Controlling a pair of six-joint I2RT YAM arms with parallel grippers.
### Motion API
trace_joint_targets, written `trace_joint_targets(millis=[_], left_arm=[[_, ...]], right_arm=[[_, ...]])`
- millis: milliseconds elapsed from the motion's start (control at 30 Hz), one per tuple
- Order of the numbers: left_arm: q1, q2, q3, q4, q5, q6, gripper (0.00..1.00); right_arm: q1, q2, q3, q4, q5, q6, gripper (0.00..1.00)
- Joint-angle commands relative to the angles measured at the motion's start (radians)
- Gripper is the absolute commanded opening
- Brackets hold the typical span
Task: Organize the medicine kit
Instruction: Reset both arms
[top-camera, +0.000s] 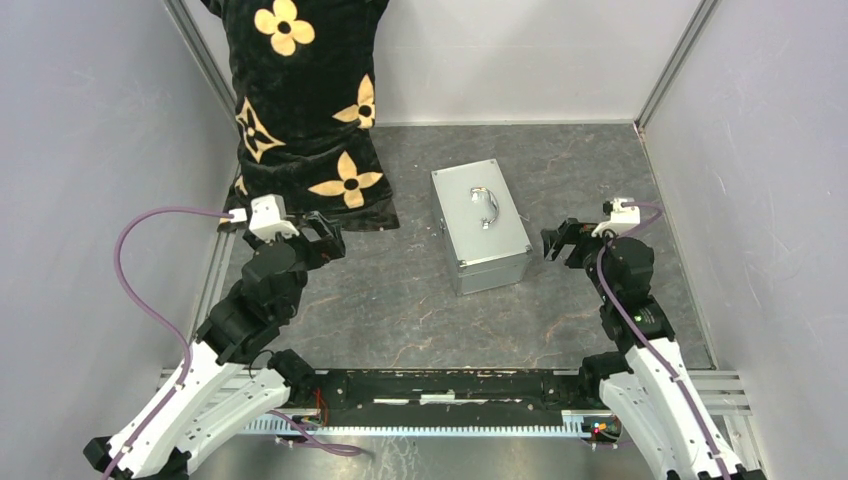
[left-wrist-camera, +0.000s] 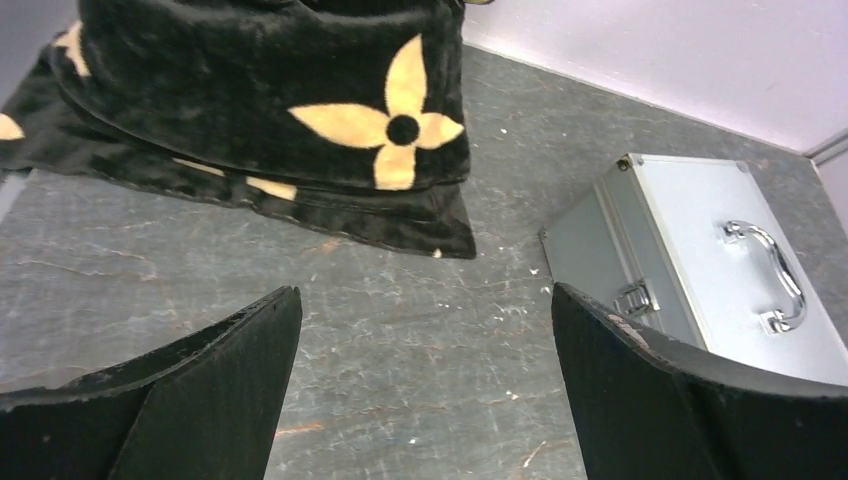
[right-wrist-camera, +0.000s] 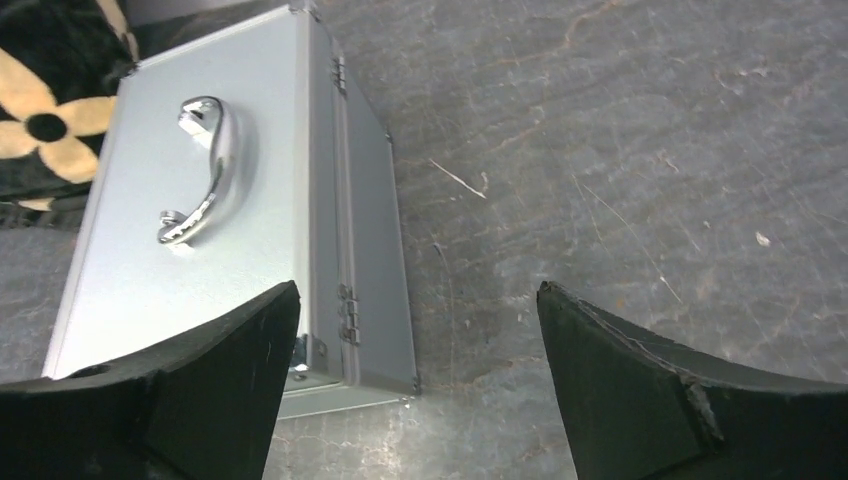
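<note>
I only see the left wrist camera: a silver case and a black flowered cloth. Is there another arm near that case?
Observer: Yes. The right end effector hovers open beside the case's far side, not touching it.
Visitor: Anything on that side?
Observer: Two small metal fittings along the seam, like hinges.
Visitor: Where does the cloth end?
Observer: It climbs the back left corner and leaves the top view.
</note>
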Motion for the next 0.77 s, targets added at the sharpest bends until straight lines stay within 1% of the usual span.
trace_joint_targets(millis=[0,133,367,500,567,733], left_arm=[[0.002,-0.02,-0.011,-0.021,-0.081,0.095,1.0],[0.002,-0.022,-0.012,-0.043,-0.112,0.1,1.0],[0.002,-0.023,-0.012,-0.061,-0.14,0.107,1.0],[0.002,-0.009,-0.012,-0.06,-0.15,0.115,1.0],[0.002,-0.005,-0.011,-0.066,-0.176,0.111,1.0],[0.002,0.007,-0.008,-0.071,-0.212,0.1,1.0]], right_arm=[[0.002,-0.051,-0.029,-0.016,0.097,-0.03,0.98],[0.001,-0.099,-0.044,-0.028,0.138,-0.084,0.98],[0.024,-0.128,-0.048,-0.039,0.14,-0.14,0.98],[0.047,-0.124,-0.05,-0.046,0.187,-0.186,0.98],[0.056,-0.117,-0.044,-0.048,0.204,-0.206,0.98],[0.075,-0.085,-0.041,-0.036,0.21,-0.212,0.98]])
